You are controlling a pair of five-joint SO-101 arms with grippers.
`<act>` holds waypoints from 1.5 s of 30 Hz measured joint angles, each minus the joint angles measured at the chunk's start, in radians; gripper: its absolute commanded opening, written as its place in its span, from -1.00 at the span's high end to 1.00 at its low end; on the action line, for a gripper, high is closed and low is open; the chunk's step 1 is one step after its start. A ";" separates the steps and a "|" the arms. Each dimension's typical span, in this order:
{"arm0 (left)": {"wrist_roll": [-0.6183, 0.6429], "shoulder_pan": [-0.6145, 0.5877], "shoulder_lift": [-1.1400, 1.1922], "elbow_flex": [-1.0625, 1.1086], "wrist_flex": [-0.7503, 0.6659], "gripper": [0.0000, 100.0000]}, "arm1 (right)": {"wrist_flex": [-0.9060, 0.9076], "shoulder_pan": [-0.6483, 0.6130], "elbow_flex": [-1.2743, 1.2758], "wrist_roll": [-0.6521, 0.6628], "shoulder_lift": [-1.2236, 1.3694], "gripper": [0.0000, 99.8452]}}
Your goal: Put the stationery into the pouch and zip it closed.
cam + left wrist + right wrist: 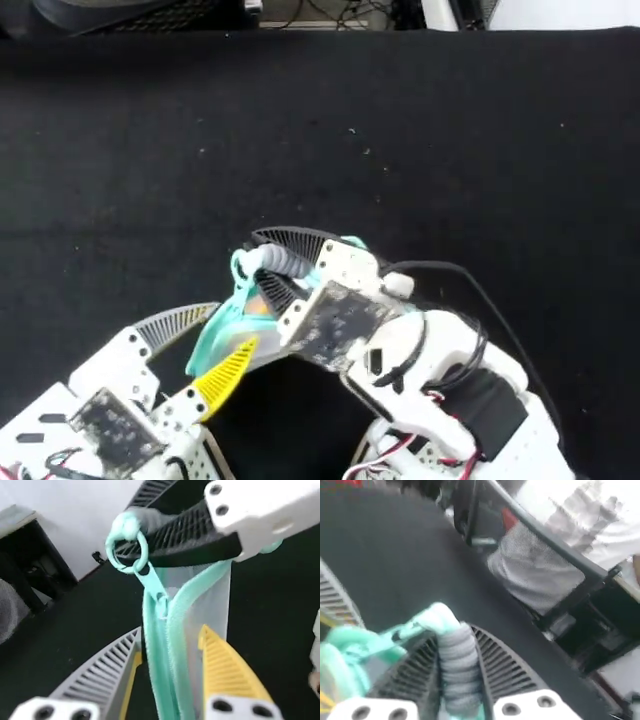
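Pouch: the mint zip pouch [218, 325] hangs clear of the black table [450, 150], held up by the right gripper close to the arms' bases.
Left gripper: the left gripper [171, 630] is open around the pouch's zip edge, with the grey finger on one side and the yellow finger on the other, not yet gripping it.
Right gripper: the right gripper [454, 632] is pinched tight on the grey wrapped pull tag [457, 670], which is joined to the mint ring [127, 550].
Contents: an orange shape [258, 305] shows through the clear wall; no other stationery can be made out.
Step in hand: most likely bringing the open left gripper onto the pouch to grip it before the zip is pulled.
Doing it well: once the left gripper has closed on the band, the pull should run in line with the teeth and away from that grip, with the band taut — a sideways tug could jam the slider or drag the pouch out of the left grip.
Risk: the tag may slip between the black fingers — a firm pinch is needed right to the end stop.
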 measured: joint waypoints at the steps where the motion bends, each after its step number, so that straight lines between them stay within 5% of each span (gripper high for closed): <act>1: -0.003 -0.003 0.000 0.002 0.000 0.62 | 0.000 0.002 0.000 0.000 0.000 0.98; 10: -0.006 -0.009 0.000 0.026 -0.002 0.65 | 0.000 0.000 0.000 0.000 0.000 0.98; 14: -0.006 -0.009 0.000 0.052 -0.006 0.95 | 0.000 0.002 0.000 0.000 0.000 0.98; 28: -0.008 -0.021 0.011 0.097 -0.236 0.94 | 0.012 0.109 -0.049 0.002 0.002 0.98; 45: -0.012 -0.172 0.000 0.244 -0.310 0.94 | 0.029 0.196 0.081 0.005 0.015 0.98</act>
